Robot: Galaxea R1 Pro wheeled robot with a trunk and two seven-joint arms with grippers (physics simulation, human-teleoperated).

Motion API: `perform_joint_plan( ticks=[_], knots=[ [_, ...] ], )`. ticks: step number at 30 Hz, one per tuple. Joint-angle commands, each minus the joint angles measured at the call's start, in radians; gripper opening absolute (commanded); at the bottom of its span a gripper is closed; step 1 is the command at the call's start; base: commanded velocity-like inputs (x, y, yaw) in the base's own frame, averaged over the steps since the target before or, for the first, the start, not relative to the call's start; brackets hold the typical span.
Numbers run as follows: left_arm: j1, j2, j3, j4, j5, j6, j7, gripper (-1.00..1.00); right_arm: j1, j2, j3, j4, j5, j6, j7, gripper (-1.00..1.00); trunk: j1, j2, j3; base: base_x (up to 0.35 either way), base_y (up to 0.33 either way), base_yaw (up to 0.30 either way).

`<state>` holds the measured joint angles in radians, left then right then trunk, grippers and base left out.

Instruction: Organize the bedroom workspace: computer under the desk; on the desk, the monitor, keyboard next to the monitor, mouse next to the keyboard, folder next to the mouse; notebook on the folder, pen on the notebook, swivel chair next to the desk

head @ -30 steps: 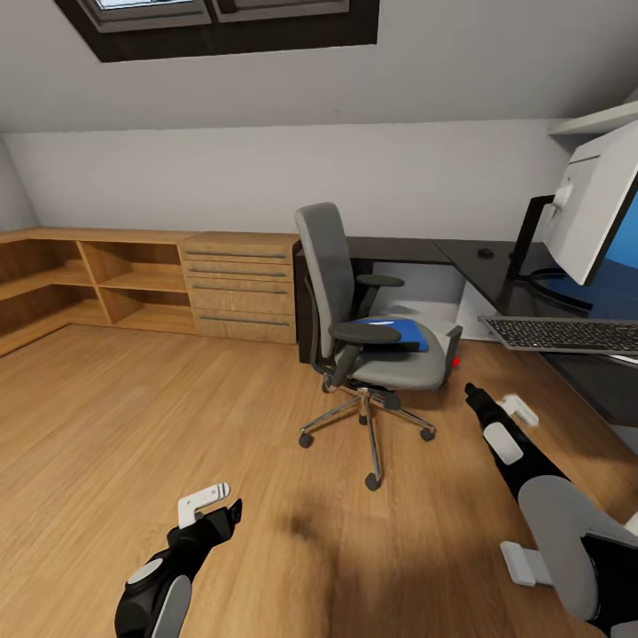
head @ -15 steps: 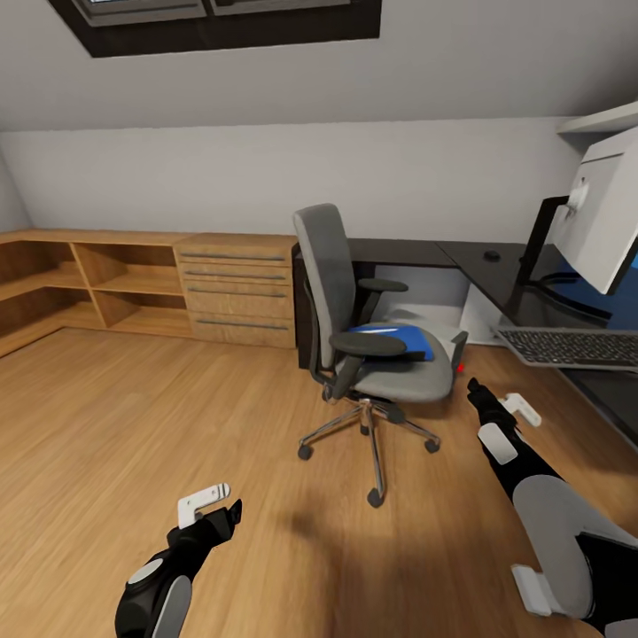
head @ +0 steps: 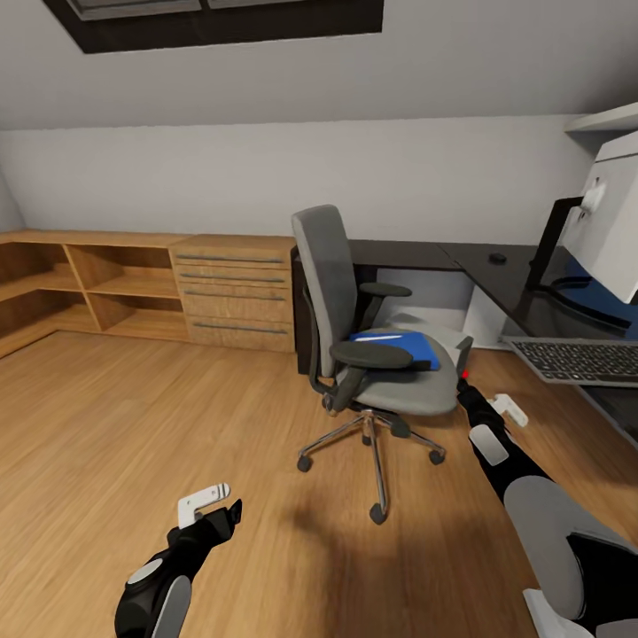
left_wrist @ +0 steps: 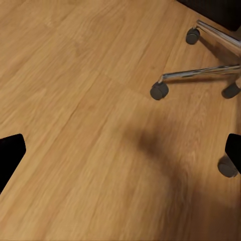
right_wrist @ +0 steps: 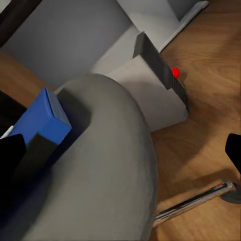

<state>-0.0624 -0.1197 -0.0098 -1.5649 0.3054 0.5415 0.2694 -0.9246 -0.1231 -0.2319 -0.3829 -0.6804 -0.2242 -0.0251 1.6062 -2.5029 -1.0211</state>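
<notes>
The grey swivel chair [head: 354, 328] stands on the wood floor in front of the black desk [head: 416, 254]. On its seat lies the blue folder [head: 406, 348] with the white pen [head: 377, 338] on top; I cannot make out the notebook. The light grey computer [head: 461, 344] sits under the desk behind the seat, with a red light. The mouse [head: 498, 258] and keyboard [head: 580, 359] are on the desk, and the monitor's black stand [head: 551, 244] rises at the right. My right gripper [head: 468, 394] is open beside the seat edge [right_wrist: 100, 165], close to the folder [right_wrist: 42, 118]. My left gripper [head: 232, 514] hangs open over bare floor.
Low light-wood cabinets and a drawer unit [head: 235, 292] line the back wall at the left. A white box-like thing [head: 616, 217] stands at the right edge above the desk. The chair's metal spokes and casters [left_wrist: 159, 90] spread over the floor between my arms.
The whole view has shifted a little, so the camera moved. My right arm has reached further forward, closer to the chair seat. The left arm stays as it was.
</notes>
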Motion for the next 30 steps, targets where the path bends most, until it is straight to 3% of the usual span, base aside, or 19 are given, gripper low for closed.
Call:
perform_joint_plan(
  ticks=[1,6,10,21,30],
  knots=[
    [-0.001,0.000,-0.001,-0.001,0.011,0.003,0.009,1.00,0.000,-0.001,0.003,0.000,-0.017,-0.003,0.000,1.00,0.000,0.000,-0.001,0.124,0.000,0.000],
    [-0.001,0.000,-0.001,-0.003,0.011,0.003,0.009,1.00,0.000,-0.005,0.004,0.003,-0.072,0.000,0.004,1.00,0.000,0.000,-0.001,0.076,0.003,0.000],
    [-0.001,0.000,0.001,-0.004,0.011,0.004,0.009,1.00,0.000,-0.009,0.004,0.003,-0.091,0.042,0.005,1.00,0.000,0.000,-0.001,0.198,0.048,0.000],
    [-0.001,0.000,0.003,-0.008,0.012,0.005,0.009,1.00,0.000,-0.013,-0.019,0.002,-0.096,0.078,0.003,1.00,0.000,0.000,-0.001,0.129,0.010,0.000],
    [-0.001,0.000,0.002,-0.009,0.012,0.005,0.010,1.00,0.000,-0.049,-0.063,0.004,-0.098,0.096,0.003,1.00,0.000,0.000,-0.001,0.120,0.000,0.000]
  ],
)
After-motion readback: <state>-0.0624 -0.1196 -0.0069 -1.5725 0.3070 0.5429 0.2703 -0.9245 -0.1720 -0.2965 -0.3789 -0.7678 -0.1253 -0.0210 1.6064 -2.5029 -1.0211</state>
